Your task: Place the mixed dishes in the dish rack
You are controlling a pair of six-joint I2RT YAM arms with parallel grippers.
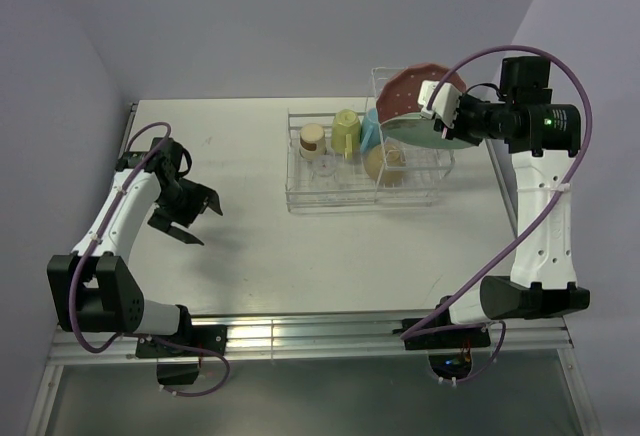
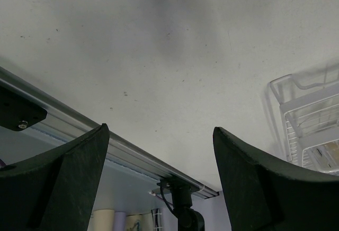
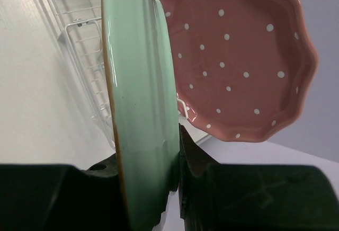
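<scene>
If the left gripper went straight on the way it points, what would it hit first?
Probably the bare table: the left gripper is open and tilted down at it, with the rack off to one side.

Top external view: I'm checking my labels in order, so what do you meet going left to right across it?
Left gripper → small metallic-tan cup → yellow-green mug → cream bowl → right gripper, clamped on the mint-green plate.

Overhead from behind, wrist views close, rack (image 1: 335,201) shared
</scene>
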